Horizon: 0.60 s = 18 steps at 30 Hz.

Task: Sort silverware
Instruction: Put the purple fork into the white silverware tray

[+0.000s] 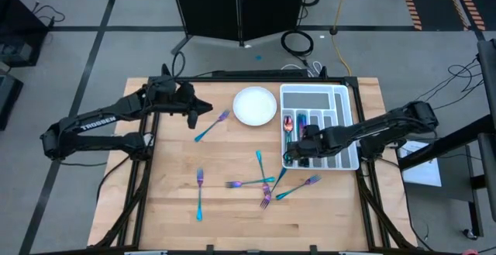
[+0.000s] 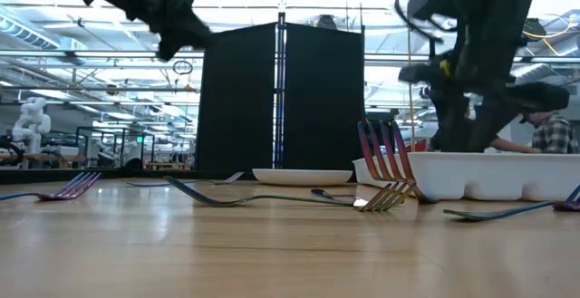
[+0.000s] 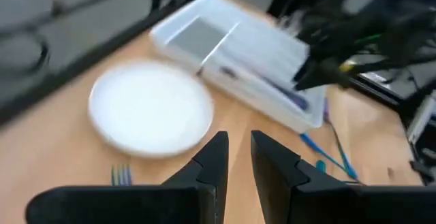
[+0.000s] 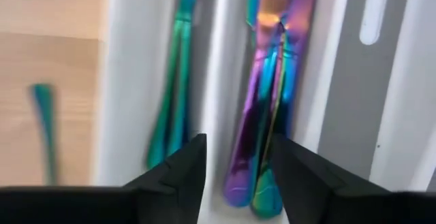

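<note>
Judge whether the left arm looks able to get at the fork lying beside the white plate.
Probably yes. The left claw hovers close to that fork, which lies alone on bare table beside the plate, nothing over it.

The left arm (image 1: pixel 87 125) has white letters on it that say "TROSSEN". No other words can be read.

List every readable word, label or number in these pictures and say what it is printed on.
"TROSSEN": white letters along the left arm, read in the high view.
No lettering shows on the right arm, the cutlery tray, the white plate or the silverware.
Background signs in the low view are too small to read.
</note>
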Each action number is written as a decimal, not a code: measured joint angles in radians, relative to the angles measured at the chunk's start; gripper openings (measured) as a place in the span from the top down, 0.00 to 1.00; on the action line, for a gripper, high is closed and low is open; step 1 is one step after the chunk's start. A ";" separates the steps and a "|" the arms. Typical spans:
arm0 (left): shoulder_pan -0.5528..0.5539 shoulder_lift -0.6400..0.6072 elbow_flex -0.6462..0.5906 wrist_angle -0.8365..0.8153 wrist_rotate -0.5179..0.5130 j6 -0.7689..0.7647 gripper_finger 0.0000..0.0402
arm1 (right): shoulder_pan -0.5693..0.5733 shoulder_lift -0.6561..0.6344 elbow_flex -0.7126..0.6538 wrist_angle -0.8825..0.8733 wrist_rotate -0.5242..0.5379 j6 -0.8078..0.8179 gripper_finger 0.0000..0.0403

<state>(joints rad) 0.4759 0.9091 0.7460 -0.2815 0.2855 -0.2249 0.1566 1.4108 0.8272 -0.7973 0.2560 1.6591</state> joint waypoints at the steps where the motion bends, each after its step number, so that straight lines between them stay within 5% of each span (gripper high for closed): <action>1: 0.013 0.005 0.000 -0.022 0.000 -0.028 0.84 | 0.000 -0.024 0.000 0.001 0.002 -0.004 0.61; 8: 0.058 0.130 0.002 -0.174 -0.035 -0.112 0.84 | 0.000 -0.220 0.000 0.054 0.043 -0.095 0.60; 18: 0.066 0.482 0.002 -0.118 -0.035 0.001 0.84 | 0.000 -0.391 0.000 0.142 0.119 -0.239 0.60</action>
<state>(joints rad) 0.5424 1.3913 0.7479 -0.3999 0.2504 -0.2241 0.1567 1.0202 0.8272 -0.6552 0.3752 1.4198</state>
